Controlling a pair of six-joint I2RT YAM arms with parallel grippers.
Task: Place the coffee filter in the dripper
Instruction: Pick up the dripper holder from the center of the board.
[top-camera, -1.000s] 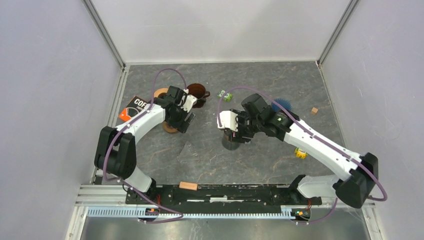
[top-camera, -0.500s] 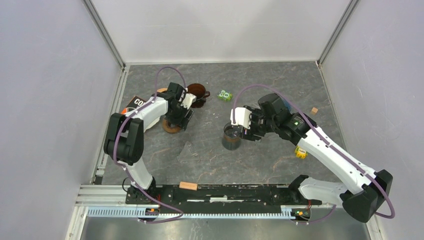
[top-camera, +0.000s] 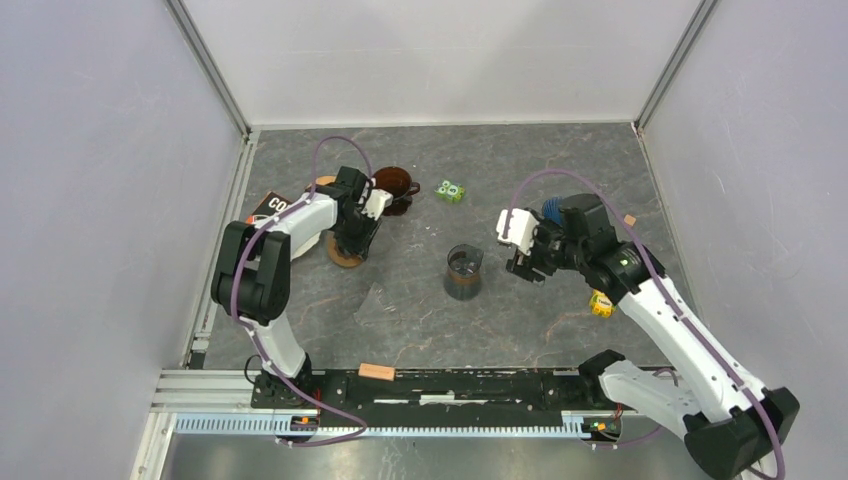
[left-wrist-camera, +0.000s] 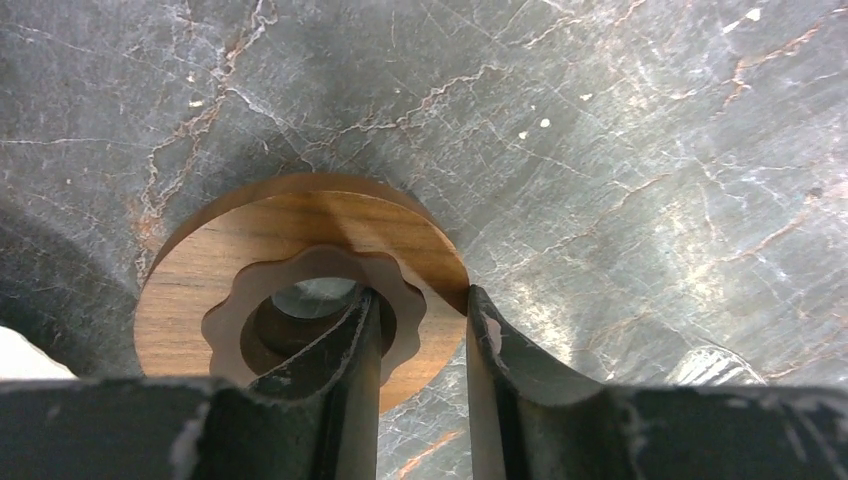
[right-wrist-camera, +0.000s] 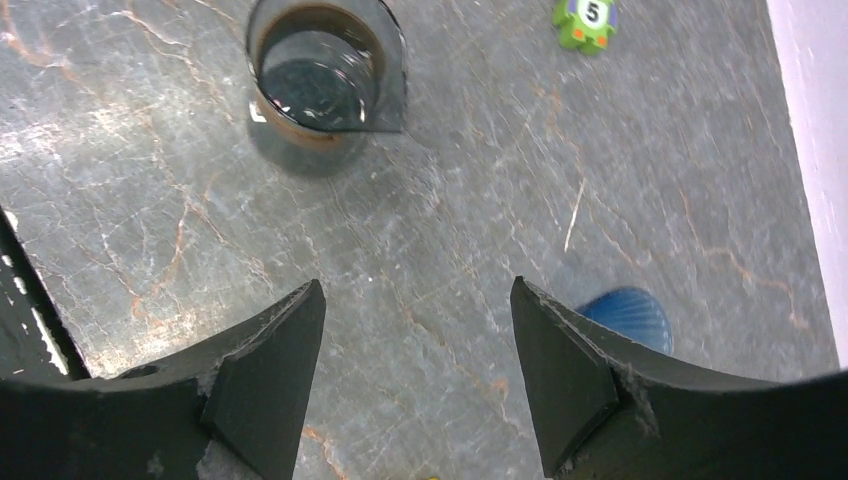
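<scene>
The left gripper (left-wrist-camera: 420, 300) is pinching the wooden dripper ring (left-wrist-camera: 300, 225), which is lying flat at the table's left, with one finger in its centre hole and the other against its outer rim. The right gripper (right-wrist-camera: 417, 290) is hanging wide open and empty near the glass vessel (right-wrist-camera: 320, 75). Which item is the filter cannot be told.

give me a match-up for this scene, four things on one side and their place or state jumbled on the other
Things
1. wooden ring
2. glass carafe
3. green block
4. right tool

Place or state
a. open, holding nothing
b. stands alone mid-table
c. marked with a 5
d. one finger of the left tool is in its hole

Pairs: 1-d, 2-b, 3-c, 4-a
</scene>
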